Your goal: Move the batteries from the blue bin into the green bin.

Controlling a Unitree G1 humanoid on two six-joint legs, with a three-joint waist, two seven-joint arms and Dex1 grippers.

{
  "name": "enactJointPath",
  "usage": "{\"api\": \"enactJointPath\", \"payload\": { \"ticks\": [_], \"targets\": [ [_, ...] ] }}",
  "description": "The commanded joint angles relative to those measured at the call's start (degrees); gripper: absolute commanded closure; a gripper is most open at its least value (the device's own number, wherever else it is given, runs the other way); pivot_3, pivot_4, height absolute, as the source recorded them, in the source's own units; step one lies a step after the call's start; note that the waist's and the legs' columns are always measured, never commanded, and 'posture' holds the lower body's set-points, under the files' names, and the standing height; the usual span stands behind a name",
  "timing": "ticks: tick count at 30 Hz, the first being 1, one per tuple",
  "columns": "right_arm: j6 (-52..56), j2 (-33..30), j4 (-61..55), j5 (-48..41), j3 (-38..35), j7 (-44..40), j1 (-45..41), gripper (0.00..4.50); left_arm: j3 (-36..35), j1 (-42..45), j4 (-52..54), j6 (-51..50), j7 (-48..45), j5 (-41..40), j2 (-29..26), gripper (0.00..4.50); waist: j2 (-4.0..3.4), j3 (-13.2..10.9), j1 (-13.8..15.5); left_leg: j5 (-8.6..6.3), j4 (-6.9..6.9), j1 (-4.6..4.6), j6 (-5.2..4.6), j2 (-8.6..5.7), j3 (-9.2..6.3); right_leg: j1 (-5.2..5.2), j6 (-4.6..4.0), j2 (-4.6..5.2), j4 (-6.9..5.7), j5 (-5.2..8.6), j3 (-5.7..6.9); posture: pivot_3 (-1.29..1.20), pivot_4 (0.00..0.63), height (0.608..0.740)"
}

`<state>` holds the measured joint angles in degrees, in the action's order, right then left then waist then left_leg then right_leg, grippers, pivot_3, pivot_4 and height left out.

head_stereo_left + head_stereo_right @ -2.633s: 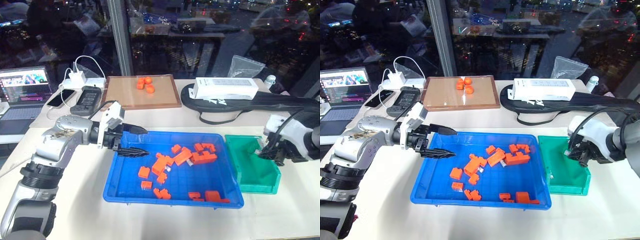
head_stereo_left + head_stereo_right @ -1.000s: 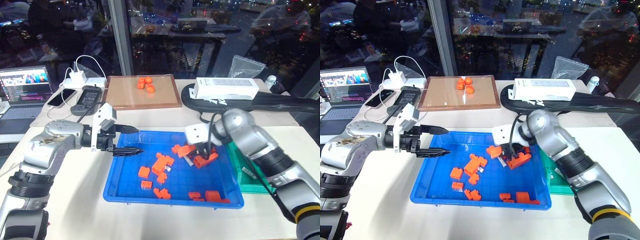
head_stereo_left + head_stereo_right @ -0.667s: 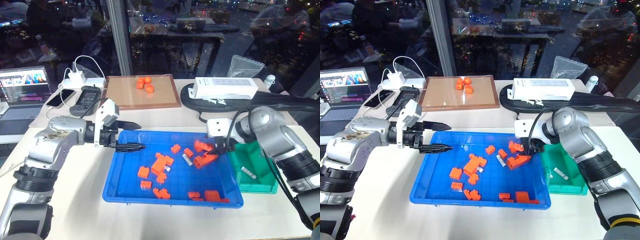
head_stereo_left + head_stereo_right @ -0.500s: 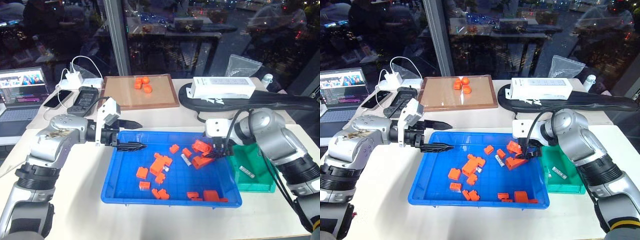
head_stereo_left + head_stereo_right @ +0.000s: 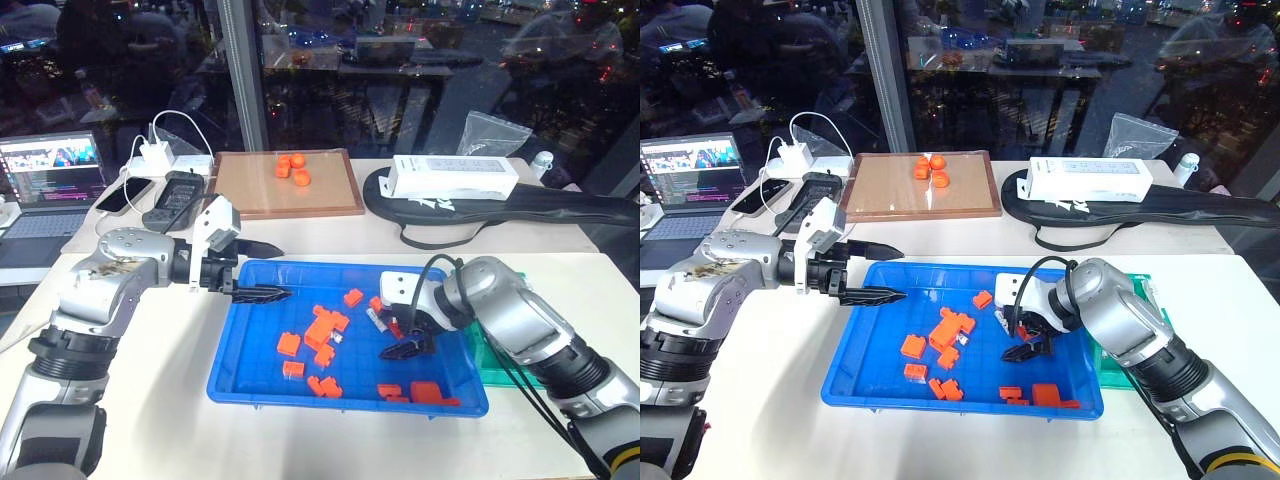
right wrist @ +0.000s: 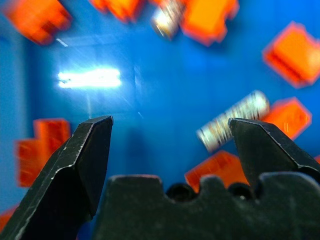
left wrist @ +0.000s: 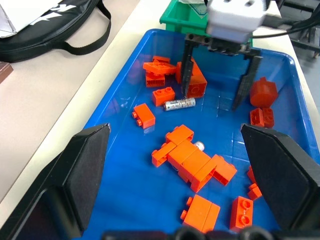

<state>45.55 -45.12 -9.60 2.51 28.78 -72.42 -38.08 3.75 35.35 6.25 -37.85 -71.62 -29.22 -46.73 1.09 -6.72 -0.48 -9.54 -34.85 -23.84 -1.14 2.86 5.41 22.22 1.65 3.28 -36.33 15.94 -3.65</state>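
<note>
While both claws gape, slim silver battery [image 7: 179,104] with dark bands, flat among orange bricks [image 7: 192,162] in blue bin [image 5: 232,350].

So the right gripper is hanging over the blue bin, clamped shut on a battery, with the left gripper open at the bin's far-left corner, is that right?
Not quite: the right gripper is open and empty, as the left wrist view shows. It does hang over the blue bin, its fingers spread above a battery lying among the orange bricks. The left gripper is open at the far-left corner.
</note>
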Motion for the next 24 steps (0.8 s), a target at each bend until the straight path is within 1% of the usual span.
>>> {"api": "enactJointPath", "payload": {
  "ticks": [1,3,4,14,17,18,19,21,22,24],
  "targets": [
    [-0.18,1.26,1.84,0.81,0.29,1.64,-1.77,0.96,-0.11,0.02,1.52,0.40,-0.24,0.34,-0.90,0.00,0.00,0.00,-0.12,0.00,0.00,0.00,0.00,0.00,0.00,0.00,0.00,0.00,0.00,0.00,0.00,0.00,0.150,0.740],
    [-0.92,2.05,3.21,1.59,0.74,2.50,-2.10,1.72,-0.17,0.00,1.37,0.53,0.01,0.50,-0.91,0.00,0.00,0.00,-0.19,0.00,0.01,0.00,0.00,0.00,-0.01,0.00,0.00,-0.02,0.00,0.00,0.00,0.00,0.150,0.740],
    [-1.21,2.38,3.59,1.78,0.86,2.81,-2.27,1.93,-0.21,-0.06,1.37,0.55,-0.01,0.49,-0.96,0.00,0.00,0.00,-0.20,0.00,0.00,0.00,0.00,0.00,-0.01,0.00,0.00,-0.02,0.00,0.00,0.00,0.00,0.150,0.740],
    [-0.20,6.45,6.42,2.23,2.42,4.54,-4.90,1.93,-0.22,-1.12,1.41,1.29,-0.28,1.05,-1.39,0.00,0.00,0.00,-0.15,0.00,0.00,0.00,0.00,0.01,0.00,0.00,0.00,-0.03,-0.01,0.00,0.00,0.00,0.150,0.740],
    [-1.40,7.63,9.19,3.14,3.27,5.52,-5.43,1.93,-0.55,-0.23,-0.58,2.13,1.84,2.46,-0.31,0.00,0.00,0.00,-0.14,0.00,0.00,0.00,0.00,0.01,0.00,-0.01,0.01,-0.03,-0.01,0.00,0.01,0.00,0.150,0.740],
    [-1.34,7.94,9.64,3.03,3.17,5.78,-5.44,2.45,-0.54,-0.12,-0.80,2.37,1.96,2.67,-0.27,0.00,0.00,0.00,-0.20,0.00,0.00,0.00,0.00,0.01,0.00,-0.02,0.01,-0.02,-0.01,0.00,0.01,0.00,0.150,0.740],
    [-1.33,7.74,9.41,2.94,3.37,5.38,-5.39,2.59,-0.53,-0.11,-0.83,2.55,1.87,2.81,-0.28,0.00,0.00,0.00,-0.22,0.00,0.00,0.01,0.00,0.01,0.00,-0.02,0.00,-0.03,-0.01,0.00,0.01,0.00,0.150,0.740],
    [-1.33,7.47,8.72,2.75,3.32,4.93,-5.24,3.26,-0.53,-0.14,-0.88,2.76,1.83,2.99,-0.27,0.00,0.00,0.00,-0.20,0.00,0.00,0.01,0.00,0.02,-0.01,-0.01,0.00,-0.04,-0.02,0.00,0.01,0.00,0.150,0.740],
    [-1.38,7.31,8.20,2.64,3.15,4.76,-5.19,3.69,-0.51,-0.17,-0.99,2.94,1.76,3.11,-0.31,0.00,0.00,0.00,-0.19,0.00,0.01,0.01,0.00,0.01,-0.01,-0.02,0.00,-0.03,-0.02,0.00,0.01,0.00,0.150,0.740],
    [-1.40,7.20,7.71,2.51,2.90,4.68,-5.15,4.24,-0.47,-0.20,-1.13,3.16,1.65,3.22,-0.36,0.00,0.00,0.00,-0.19,0.00,0.01,0.01,0.00,0.01,0.00,-0.02,0.00,-0.03,-0.01,0.00,0.01,0.00,0.150,0.740]
  ]
}}
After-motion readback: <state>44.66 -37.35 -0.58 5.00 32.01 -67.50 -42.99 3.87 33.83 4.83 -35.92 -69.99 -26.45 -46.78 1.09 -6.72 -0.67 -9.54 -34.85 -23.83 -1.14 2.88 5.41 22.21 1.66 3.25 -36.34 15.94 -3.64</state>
